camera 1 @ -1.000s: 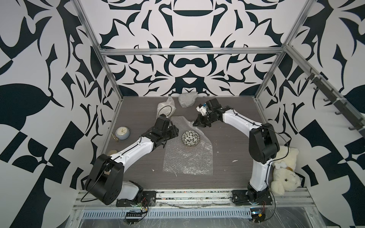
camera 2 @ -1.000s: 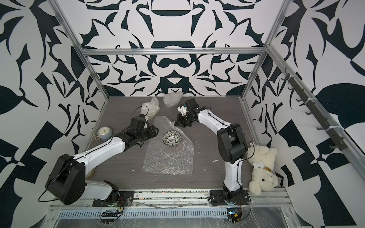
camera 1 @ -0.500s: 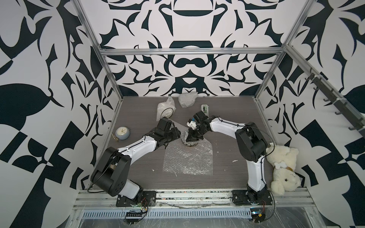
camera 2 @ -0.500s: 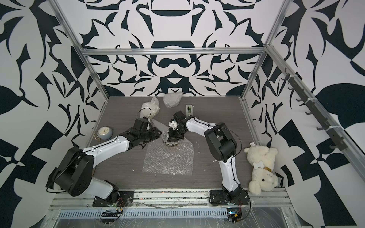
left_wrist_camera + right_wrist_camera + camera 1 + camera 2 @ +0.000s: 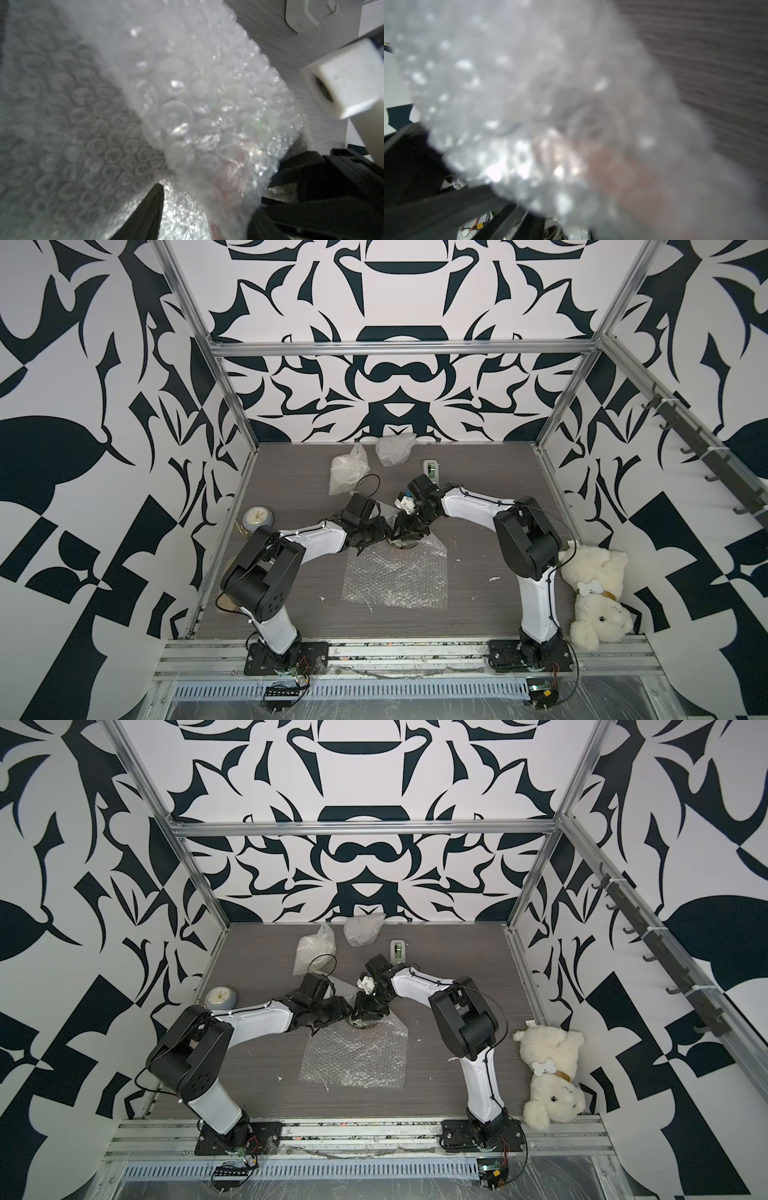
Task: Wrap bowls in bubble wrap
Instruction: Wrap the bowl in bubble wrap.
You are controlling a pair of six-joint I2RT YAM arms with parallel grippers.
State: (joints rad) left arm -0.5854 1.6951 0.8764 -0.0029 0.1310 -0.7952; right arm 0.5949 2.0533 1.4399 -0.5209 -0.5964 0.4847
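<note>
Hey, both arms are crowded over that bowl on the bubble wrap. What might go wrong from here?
The left tool and right tool sit almost touching above the bowl; a small move might knock them together or shove the bowl.
The bowl lies near the far end of the bubble wrap, so a fold may leave part uncovered.
Both wrist views are filled with blurred wrap, so any grip is uncertain.

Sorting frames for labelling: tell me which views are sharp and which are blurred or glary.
In both top views: sharp and evenly lit, with small glints on the bubble wrap. Left wrist view: the bubbles at centre are fairly crisp, the darker layer beside them is blurred. Right wrist view: everything is out of focus, with highlights smeared into blobs.
</note>
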